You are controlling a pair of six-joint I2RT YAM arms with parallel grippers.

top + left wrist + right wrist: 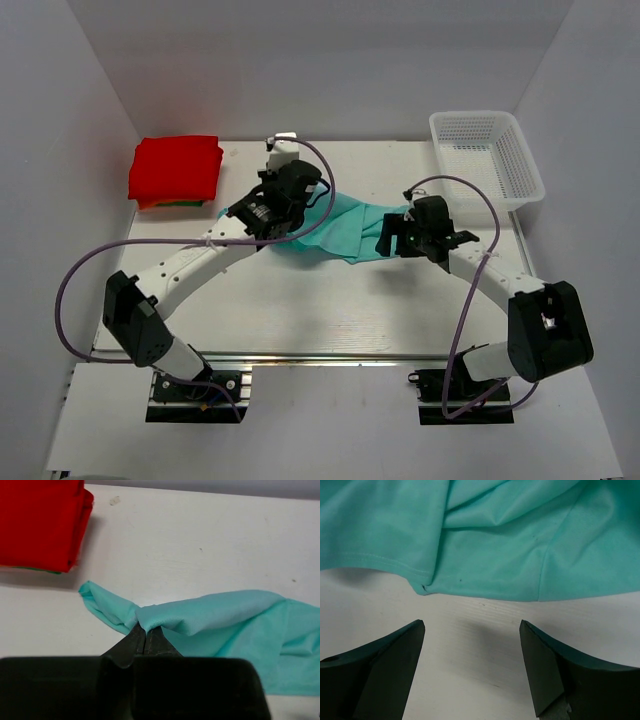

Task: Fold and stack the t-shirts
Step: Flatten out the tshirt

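Teal t-shirt (350, 222) lies crumpled btwn the arms, long axis L–R; left gripper (145, 634) clenched on its left end, right gripper (471, 630) spread wide, empty, hem just ahead. Red t-shirt (175, 168) sits folded far left.

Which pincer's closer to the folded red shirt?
Left. The left pincer, shut on the teal shirt, sits just right of the red shirt in the top view. The right pincer is open at the teal shirt's other end, farther off.
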